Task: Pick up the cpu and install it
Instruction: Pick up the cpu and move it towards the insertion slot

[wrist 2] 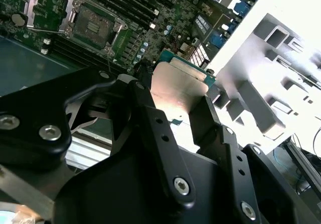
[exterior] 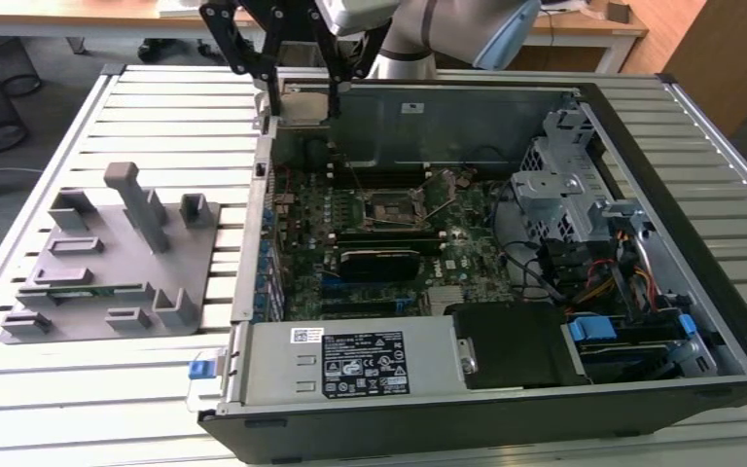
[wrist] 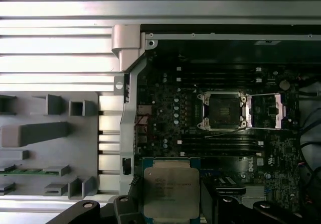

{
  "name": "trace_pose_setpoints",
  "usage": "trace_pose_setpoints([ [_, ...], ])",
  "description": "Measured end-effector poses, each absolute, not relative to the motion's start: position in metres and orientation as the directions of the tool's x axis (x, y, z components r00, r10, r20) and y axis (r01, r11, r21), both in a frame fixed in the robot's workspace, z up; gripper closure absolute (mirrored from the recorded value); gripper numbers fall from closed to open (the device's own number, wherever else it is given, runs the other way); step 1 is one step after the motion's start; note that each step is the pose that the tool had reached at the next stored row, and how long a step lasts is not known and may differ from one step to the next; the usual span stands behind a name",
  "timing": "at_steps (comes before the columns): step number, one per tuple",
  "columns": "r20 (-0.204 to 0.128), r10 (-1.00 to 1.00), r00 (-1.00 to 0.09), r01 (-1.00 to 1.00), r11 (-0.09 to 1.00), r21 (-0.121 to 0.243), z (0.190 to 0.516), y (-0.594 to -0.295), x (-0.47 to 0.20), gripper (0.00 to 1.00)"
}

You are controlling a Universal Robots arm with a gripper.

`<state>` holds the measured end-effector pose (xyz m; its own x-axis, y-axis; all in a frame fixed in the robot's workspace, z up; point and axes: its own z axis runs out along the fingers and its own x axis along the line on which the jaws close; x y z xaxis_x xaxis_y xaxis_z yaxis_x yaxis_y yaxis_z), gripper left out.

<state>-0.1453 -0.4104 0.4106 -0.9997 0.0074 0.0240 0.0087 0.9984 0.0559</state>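
First wrist view: gripper (wrist: 170,204) jaws clenched on the silver cpu (wrist: 171,191), over the computer case (wrist: 129,108) far corner at the exterior view's left, well apart from the bare socket (wrist: 223,111). Holding it level and square seems wisest.

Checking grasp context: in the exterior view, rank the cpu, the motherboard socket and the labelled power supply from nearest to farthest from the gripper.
1. cpu, clamped by the gripper over the far wall of the case.
2. socket, middle of the motherboard.
3. power supply, at the case's near edge.
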Motion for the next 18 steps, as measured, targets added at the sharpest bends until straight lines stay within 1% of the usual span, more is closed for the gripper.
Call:
trace_pose_setpoints([
  [18, 0.024, 0.007, -1.000, 0.009, 0.998, 0.056, 0.409, -0.410, -0.129, 0.46],
])
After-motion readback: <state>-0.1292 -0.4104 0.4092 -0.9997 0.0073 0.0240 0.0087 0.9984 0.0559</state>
